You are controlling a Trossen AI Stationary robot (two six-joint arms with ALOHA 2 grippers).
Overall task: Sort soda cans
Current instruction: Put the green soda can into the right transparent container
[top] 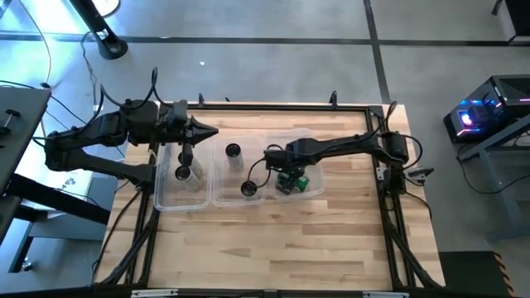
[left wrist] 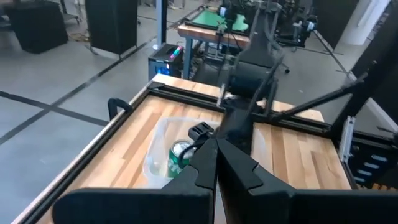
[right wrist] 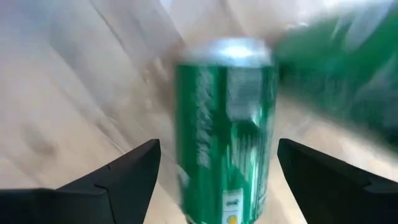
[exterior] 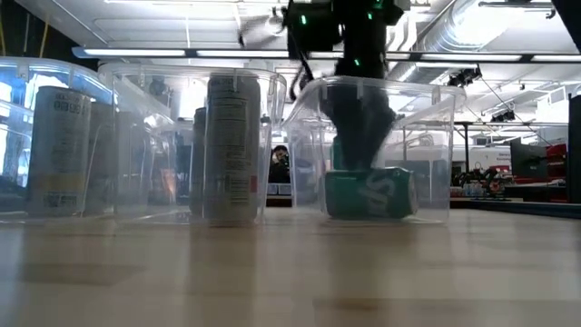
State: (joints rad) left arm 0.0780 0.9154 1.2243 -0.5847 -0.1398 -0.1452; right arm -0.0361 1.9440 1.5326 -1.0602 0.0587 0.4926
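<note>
Wooden table holds three clear tubs, one per colour it seems: the right gripper, fingers spread around a green can in the right tub, while the left gripper, fingers together, waits above the left tub.

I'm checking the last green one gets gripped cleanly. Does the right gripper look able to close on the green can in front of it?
Probably yes. The right gripper is open with its fingers on either side of the upright green can, nothing between them. A second green can lies close beside it and might get nudged.
</note>
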